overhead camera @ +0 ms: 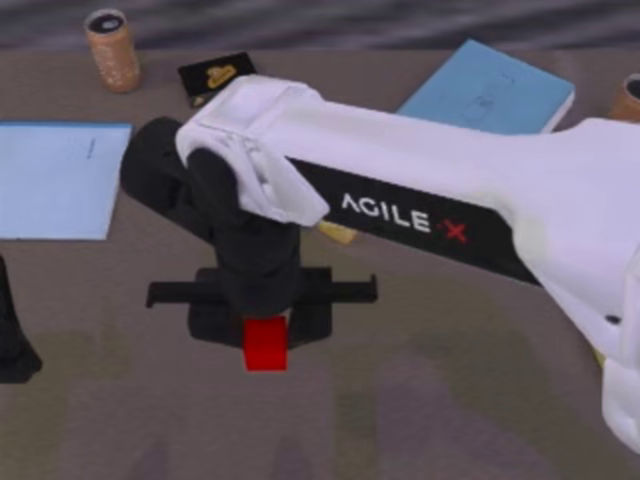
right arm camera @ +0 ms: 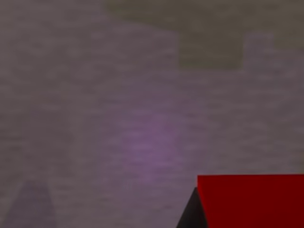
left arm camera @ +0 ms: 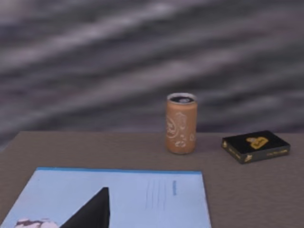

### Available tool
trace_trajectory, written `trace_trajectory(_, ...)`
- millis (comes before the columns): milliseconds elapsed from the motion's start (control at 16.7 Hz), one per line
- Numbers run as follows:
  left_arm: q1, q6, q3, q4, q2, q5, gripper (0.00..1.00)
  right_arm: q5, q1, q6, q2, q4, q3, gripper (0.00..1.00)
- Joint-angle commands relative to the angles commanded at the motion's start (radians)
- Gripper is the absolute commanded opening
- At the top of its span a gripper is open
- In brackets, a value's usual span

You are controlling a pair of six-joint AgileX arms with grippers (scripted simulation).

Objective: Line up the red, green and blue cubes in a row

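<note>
A brown-grey worktop (overhead camera: 450, 400) with faint soft shadows fills the scene; beyond its far edge, behind the tan can (left arm camera: 181, 123), rises a blurred grey streaked wall (left arm camera: 118, 57).

- The can (overhead camera: 112, 48) stands at the far left of the surface (overhead camera: 450, 400).
- The small box (overhead camera: 215, 77) lies just right of the can.
- A sheet (overhead camera: 55, 180) lies nearer than the can, at the left edge.
- A book (overhead camera: 490, 90) lies well right of the can.
- The cube (overhead camera: 266, 345) sits near mid-surface, well nearer than the can, under the right claw (overhead camera: 262, 318).
</note>
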State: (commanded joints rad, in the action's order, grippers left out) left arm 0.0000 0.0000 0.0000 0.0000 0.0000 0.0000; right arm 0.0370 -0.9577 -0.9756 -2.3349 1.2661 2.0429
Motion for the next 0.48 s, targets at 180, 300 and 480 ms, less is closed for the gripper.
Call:
trace_trajectory(180, 0.0, 0.0, 0.0, 0.0, 0.0, 0.0, 1.0, 0.002, -0.031, -0.035, 0.001, 0.006, 0.011, 0.0)
trace_trajectory(300, 0.0, 0.0, 0.0, 0.0, 0.0, 0.0, 1.0, 0.002, -0.031, -0.035, 0.001, 0.006, 0.011, 0.0)
trace_trajectory(480, 0.0, 0.0, 0.0, 0.0, 0.0, 0.0, 1.0, 0.001, -0.029, -0.034, -0.001, -0.014, -0.008, 0.0)
